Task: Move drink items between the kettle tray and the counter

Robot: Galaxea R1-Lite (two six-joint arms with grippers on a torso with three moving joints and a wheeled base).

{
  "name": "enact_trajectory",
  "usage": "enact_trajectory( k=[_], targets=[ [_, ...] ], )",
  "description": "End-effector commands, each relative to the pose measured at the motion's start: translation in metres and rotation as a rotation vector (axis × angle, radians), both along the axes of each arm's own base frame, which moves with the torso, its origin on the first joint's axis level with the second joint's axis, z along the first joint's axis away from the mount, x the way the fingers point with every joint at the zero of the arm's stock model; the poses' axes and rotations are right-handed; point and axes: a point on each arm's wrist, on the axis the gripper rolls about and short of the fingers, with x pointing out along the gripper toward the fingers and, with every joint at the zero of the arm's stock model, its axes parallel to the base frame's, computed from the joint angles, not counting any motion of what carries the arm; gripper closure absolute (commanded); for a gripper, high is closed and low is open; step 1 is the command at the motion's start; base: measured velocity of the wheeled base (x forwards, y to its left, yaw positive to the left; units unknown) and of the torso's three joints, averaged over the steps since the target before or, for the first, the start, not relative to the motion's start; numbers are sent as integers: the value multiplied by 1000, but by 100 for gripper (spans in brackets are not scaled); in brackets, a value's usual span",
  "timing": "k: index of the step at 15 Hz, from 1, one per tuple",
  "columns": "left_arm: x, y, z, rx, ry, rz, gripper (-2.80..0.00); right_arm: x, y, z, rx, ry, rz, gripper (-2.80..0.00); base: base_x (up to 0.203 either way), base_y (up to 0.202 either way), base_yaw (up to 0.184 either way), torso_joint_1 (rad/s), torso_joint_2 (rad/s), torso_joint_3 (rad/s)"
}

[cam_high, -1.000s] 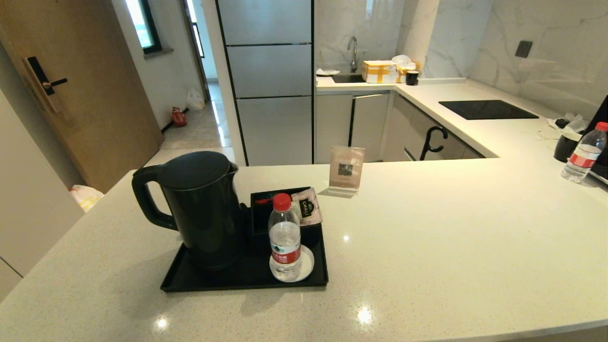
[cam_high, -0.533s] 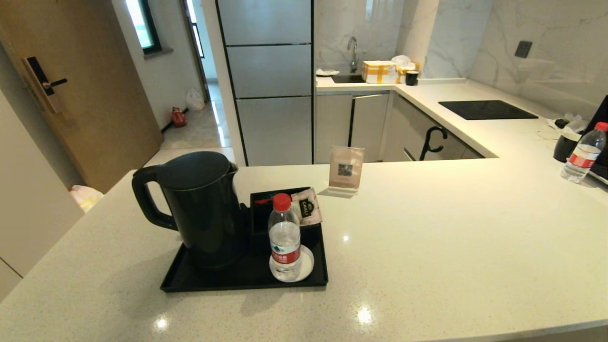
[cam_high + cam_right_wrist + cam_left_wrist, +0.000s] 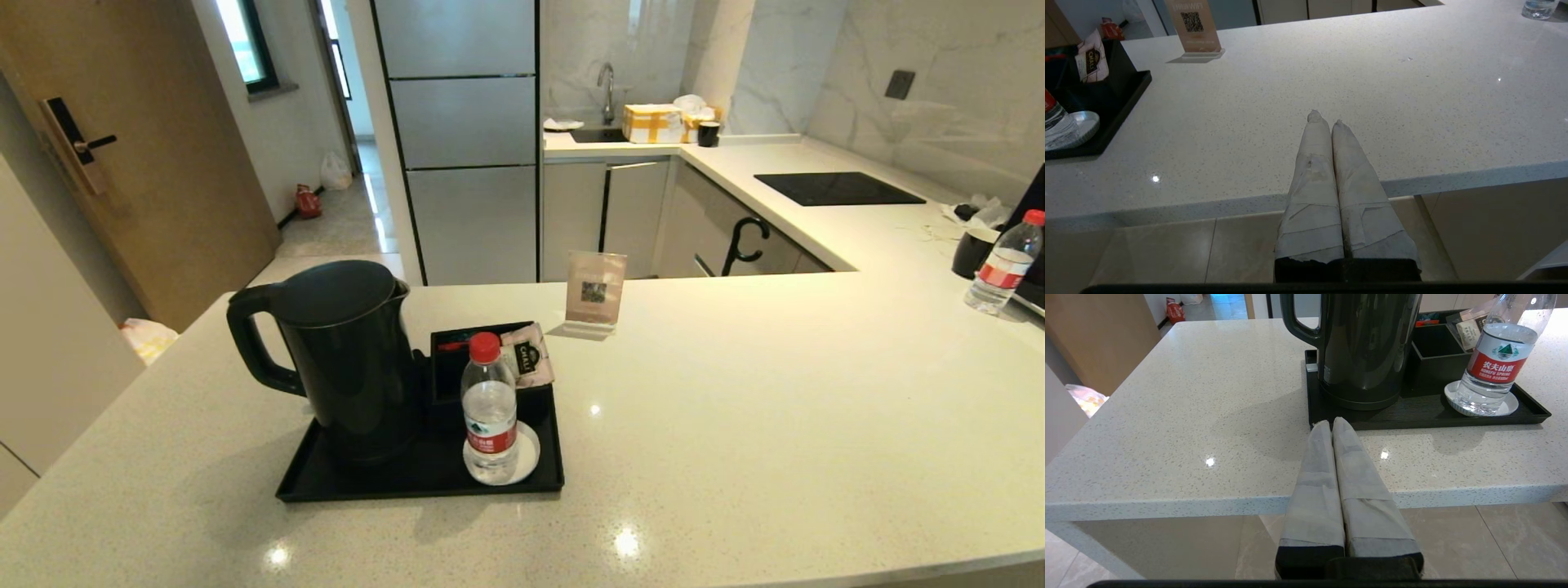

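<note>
A tall black kettle stands on the left side of the black kettle tray, its handle toward the left. A clear water bottle with a red cap and red label stands on the white coaster at the tray's right front. Both sit on the speckled counter. Neither arm shows in the head view. My left gripper is shut and empty, held off the counter's front edge, pointing at the tray. My right gripper is shut and empty, off the front edge to the right of the tray.
A pale sachet leans in the tray's black compartment box. A small QR sign stand stands behind the tray. Far right are a second water bottle and a black mug. A black cooktop lies beyond.
</note>
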Motion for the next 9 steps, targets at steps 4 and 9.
enact_trajectory(
  k=[4, 9],
  targets=[
    [0, 0, 0, 0, 1, 0, 0, 0, 0, -1, 15, 4, 0, 0, 0, 0, 0, 0, 0, 0],
    [0, 0, 0, 0, 1, 0, 0, 0, 0, -1, 21, 4, 0, 0, 0, 0, 0, 0, 0, 0]
  ],
)
